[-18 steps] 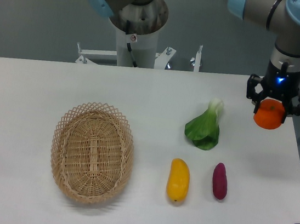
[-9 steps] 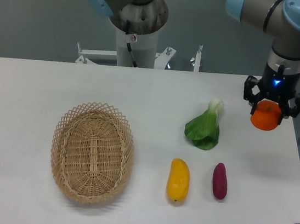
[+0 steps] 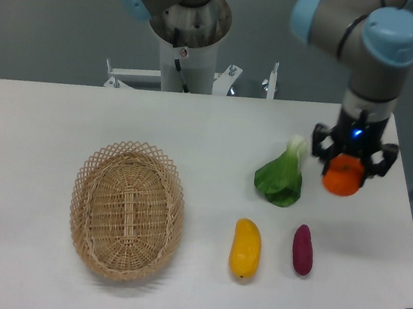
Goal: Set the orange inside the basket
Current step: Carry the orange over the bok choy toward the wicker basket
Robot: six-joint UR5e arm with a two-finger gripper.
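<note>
My gripper (image 3: pixel 346 171) is shut on the orange (image 3: pixel 342 180), a small round bright-orange fruit, and holds it above the table at the right, just right of the green leafy vegetable. The basket (image 3: pixel 128 209), an oval tan wicker one with a lattice rim, lies on the table at the left, far from the gripper, and has nothing in it.
A green bok choy (image 3: pixel 283 177) lies just left of the gripper. A yellow-orange mango-like fruit (image 3: pixel 246 248) and a purple sweet potato (image 3: pixel 302 249) lie in front of it. The arm's base column (image 3: pixel 187 38) stands at the back.
The gripper has carried the orange to the left and slightly toward the front, from the table's right edge to beside the bok choy.
</note>
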